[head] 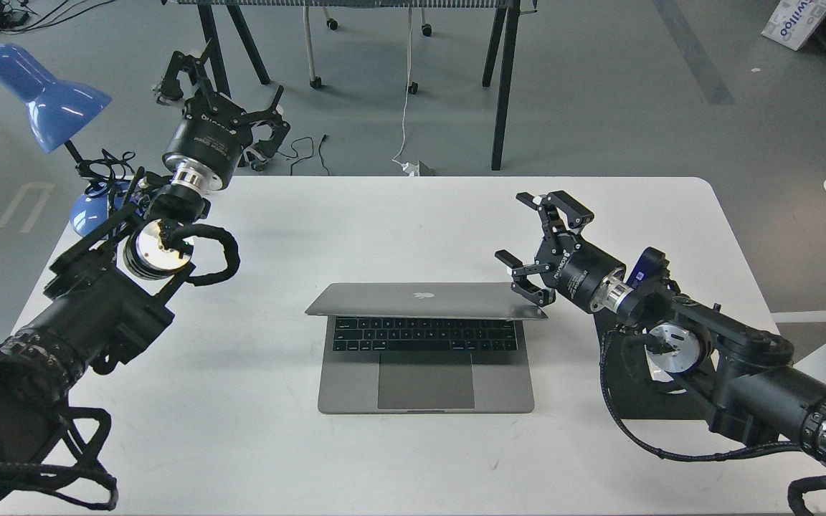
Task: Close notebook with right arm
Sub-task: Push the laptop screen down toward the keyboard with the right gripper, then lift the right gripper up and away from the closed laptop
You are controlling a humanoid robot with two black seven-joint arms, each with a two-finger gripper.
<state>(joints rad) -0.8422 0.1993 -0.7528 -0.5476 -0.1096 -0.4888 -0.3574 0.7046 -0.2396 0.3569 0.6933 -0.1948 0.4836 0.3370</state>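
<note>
The grey notebook (pixel 424 351) lies in the middle of the white table (pixel 399 222). Its lid (pixel 424 299) is tilted forward over the keyboard, with the apple logo showing on top. Part of the keyboard and the trackpad still show below the lid's edge. My right gripper (pixel 536 240) is open, its fingers spread, and its lower fingertips (pixel 528 289) rest on the lid's right front corner. My left gripper (pixel 216 93) is open and empty, raised beyond the table's far left edge, away from the notebook.
A blue desk lamp (pixel 44 93) stands at the table's far left corner. A black mouse pad (pixel 642 390) lies to the right of the notebook under my right arm. Table legs and cables stand on the floor behind.
</note>
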